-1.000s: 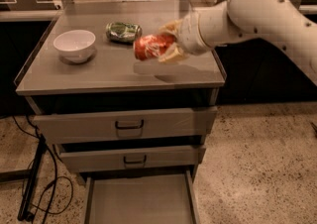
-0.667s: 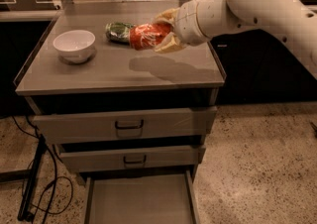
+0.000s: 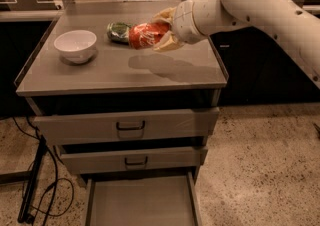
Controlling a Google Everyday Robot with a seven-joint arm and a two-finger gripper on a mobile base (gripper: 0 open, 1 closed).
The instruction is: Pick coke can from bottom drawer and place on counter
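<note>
Since a second ago the coke can (image 3: 146,35) has gone up and back over the counter (image 3: 115,72), away from the front edge, and now sits just beside the green can (image 3: 118,31); cannot tell if the two touch. Far left, black cables (image 3: 35,190) on the speckled floor. White bowl (image 3: 75,45) upright on the counter's left part, well apart from the cans. Green can lying on its side near the back middle. Below the counter, two upper drawers (image 3: 127,126) with black handles are closed; bottom drawer (image 3: 140,205) pulled out, flat grey tray. Coke can is held on its side above the counter, shadow on the surface under it. Gripper (image 3: 161,32) is clamped on the coke can's right end, one finger above, one below. White arm (image 3: 260,0) comes in from the upper right.
</note>
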